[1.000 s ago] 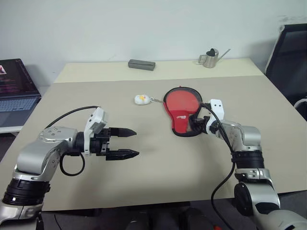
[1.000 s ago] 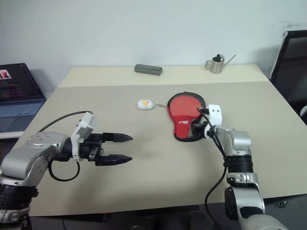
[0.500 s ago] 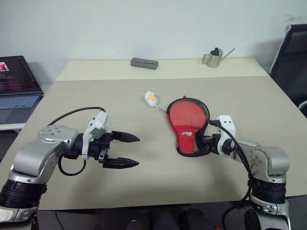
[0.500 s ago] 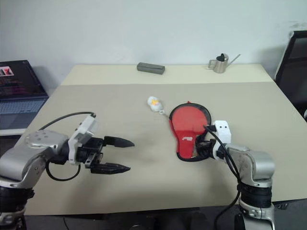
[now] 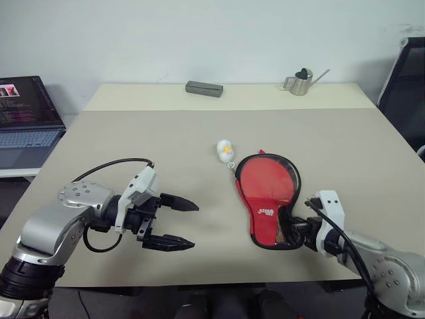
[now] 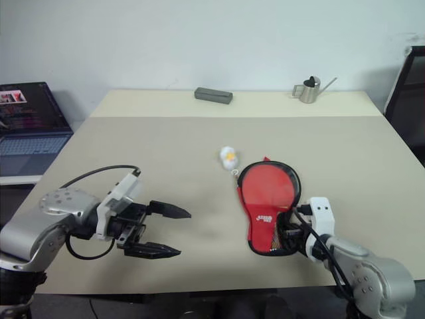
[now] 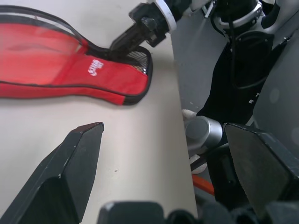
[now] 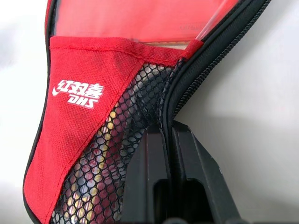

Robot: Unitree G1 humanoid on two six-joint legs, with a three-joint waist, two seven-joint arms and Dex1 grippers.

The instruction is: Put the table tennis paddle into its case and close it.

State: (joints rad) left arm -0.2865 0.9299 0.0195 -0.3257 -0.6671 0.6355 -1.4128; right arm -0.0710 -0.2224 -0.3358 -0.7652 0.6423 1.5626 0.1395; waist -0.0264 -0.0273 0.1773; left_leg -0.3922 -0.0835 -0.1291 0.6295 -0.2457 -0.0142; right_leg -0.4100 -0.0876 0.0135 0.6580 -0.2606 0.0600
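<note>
Head views: case lies flat on desk w/ paddle apparently inside, zipper charm just beyond its round end; right gripper has jaws pinched on case's edge at handle end, left gripper w/ jaws wide, well apart from case. Wrist views: the pinch sits on black zip trim by mesh pocket, so step looks like pulling the case nearer before closing. Next prob. needs the left to reach the charm and run the zip round while the right holds.

An office or lab room, by its furnishing: a wide beige table set against a plain white wall; at ten o'clock an open laptop on a lower side desk; at two o'clock a black mesh-backed office chair; at twelve o'clock a grey rectangular box; at one o'clock a small metal watering can.
</note>
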